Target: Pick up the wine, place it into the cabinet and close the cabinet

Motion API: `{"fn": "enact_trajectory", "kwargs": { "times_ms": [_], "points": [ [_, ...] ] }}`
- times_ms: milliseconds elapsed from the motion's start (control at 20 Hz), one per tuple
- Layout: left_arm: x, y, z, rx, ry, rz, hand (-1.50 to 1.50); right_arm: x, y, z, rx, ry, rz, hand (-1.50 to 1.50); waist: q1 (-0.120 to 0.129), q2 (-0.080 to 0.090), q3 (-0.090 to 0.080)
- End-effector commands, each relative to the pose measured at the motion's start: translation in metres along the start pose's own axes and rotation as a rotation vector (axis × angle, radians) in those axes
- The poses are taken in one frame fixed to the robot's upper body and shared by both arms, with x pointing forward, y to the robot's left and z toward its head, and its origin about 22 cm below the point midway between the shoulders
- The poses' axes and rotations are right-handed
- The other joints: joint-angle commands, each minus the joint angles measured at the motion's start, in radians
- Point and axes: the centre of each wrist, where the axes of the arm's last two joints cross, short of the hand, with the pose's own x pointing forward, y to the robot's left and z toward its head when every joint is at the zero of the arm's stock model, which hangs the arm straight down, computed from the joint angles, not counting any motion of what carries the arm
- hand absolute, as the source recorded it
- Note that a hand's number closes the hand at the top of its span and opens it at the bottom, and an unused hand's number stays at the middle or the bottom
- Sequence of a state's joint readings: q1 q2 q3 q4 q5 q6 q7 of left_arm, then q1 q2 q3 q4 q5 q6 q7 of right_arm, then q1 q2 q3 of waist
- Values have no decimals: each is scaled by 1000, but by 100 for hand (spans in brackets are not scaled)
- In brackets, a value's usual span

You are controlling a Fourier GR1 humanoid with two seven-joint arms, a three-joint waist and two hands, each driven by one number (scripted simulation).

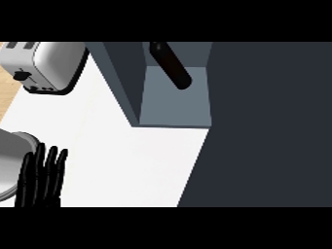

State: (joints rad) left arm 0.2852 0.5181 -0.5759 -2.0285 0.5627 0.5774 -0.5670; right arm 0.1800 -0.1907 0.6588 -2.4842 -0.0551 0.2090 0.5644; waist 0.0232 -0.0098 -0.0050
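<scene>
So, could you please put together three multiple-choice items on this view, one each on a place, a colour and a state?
1. Where is the wine bottle?
A. On the counter by the toaster
B. Inside the cabinet
C. In the left hand

2. What colour is the toaster's body?
A. Silver-white
B. Red
C. Green

3. How is the left hand?
A. Curled round the bottle
B. Shut, holding nothing
C. Open, fingers straight

Answers:
1 B: the dark wine bottle shows within the blue-grey walls of the cabinet.
2 A: the toaster at the upper left is silver-white on a black base.
3 C: the left hand rests at the lower left with straight fingers, holding nothing.
</scene>
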Motion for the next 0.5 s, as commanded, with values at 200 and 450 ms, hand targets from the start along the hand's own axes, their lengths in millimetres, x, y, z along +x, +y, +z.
{"fn": "enact_trajectory", "kwargs": {
  "times_ms": [200, 450],
  "points": [
    [25, 35, -5, 7, -23, 12, -150, 31, 38, -27, 148, -112, -74, 150, 14, 1, -2],
    [27, 59, 10, -6, 11, 16, -150, 25, 47, -63, 97, -129, -69, 150, 30, 4, -1]
  ]
}}
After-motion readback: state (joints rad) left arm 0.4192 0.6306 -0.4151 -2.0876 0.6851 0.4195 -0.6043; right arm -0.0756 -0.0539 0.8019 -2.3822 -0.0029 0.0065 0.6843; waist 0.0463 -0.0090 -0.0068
